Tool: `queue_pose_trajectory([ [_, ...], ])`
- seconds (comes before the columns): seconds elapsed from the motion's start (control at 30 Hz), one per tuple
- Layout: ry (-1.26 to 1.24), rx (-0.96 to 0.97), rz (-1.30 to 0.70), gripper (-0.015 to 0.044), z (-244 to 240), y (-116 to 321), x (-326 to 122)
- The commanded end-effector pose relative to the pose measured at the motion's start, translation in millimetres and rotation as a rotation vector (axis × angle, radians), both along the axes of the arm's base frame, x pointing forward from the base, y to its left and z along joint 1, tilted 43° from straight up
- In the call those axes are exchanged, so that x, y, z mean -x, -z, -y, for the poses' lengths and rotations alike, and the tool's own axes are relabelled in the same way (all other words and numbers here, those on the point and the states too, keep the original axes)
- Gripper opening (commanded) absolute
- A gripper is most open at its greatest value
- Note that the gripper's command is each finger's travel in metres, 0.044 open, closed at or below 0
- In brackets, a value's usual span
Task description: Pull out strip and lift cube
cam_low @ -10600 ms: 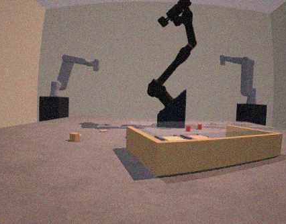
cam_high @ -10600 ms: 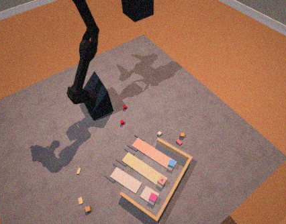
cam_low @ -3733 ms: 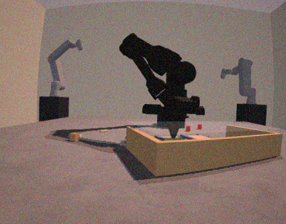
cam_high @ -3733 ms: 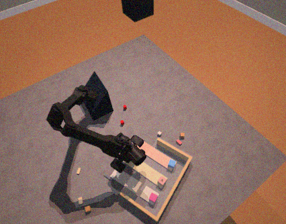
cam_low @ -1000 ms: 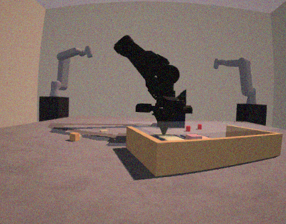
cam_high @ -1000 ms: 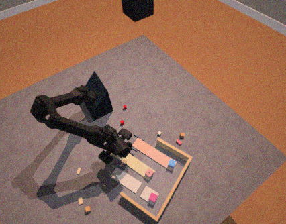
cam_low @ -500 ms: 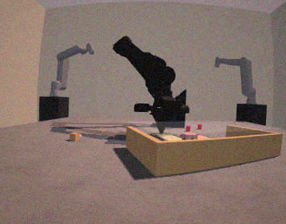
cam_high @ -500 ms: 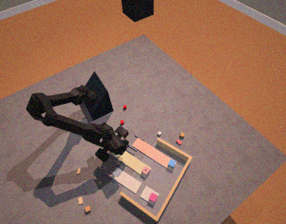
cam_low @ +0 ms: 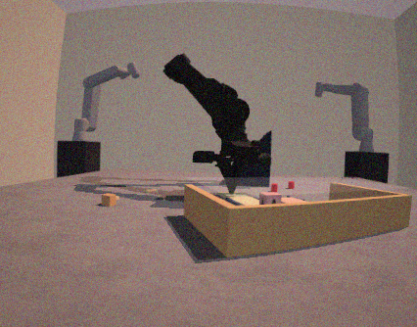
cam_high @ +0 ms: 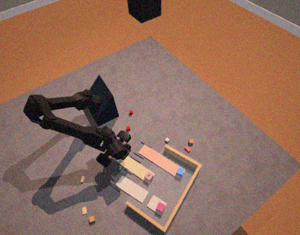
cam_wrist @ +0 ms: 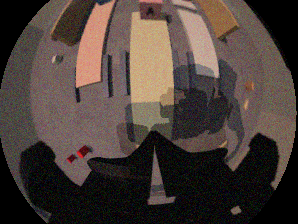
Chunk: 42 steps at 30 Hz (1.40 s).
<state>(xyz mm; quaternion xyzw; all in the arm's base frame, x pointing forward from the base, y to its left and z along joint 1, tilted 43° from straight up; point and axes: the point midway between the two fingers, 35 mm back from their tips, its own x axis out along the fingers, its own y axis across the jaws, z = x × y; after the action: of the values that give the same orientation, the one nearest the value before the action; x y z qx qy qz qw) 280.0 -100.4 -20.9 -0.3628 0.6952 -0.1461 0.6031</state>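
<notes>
A yellow strip [cam_high: 134, 168] [cam_wrist: 151, 60] in one piece runs from inside the frame out through its open side. The cube labelled A [cam_high: 148, 176] [cam_low: 270, 197] [cam_wrist: 150, 10], pinkish, sits at its far end. A salmon strip [cam_high: 157, 158] [cam_wrist: 95, 50] has a blue cube [cam_high: 180, 171] at its far end. A white strip [cam_high: 132, 188] [cam_wrist: 200, 40] is parted by a gap from a white piece [cam_high: 152, 202] bearing a magenta cube [cam_high: 160, 207]. My gripper [cam_low: 231, 191] [cam_wrist: 154, 132] is shut and empty, pointing down over the yellow strip's near end. Its tip is hidden in the top view.
A wooden frame [cam_high: 184, 194] [cam_low: 309, 220] walls three sides around the strips. Thin dark rails lie beside the strips. Two red cubes [cam_high: 131, 112] [cam_high: 127, 128] lie near the arm base. Small blocks lie outside the frame, including an orange cube [cam_high: 91, 219] [cam_low: 109, 200].
</notes>
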Motion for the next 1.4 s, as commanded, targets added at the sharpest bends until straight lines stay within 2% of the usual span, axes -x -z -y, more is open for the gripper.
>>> queue_pose_trajectory([
  [0.0,0.014,0.008,-0.024,0.0,7,1,14],
  [1.37,0.014,0.009,-0.027,0.0,19,-13,63],
])
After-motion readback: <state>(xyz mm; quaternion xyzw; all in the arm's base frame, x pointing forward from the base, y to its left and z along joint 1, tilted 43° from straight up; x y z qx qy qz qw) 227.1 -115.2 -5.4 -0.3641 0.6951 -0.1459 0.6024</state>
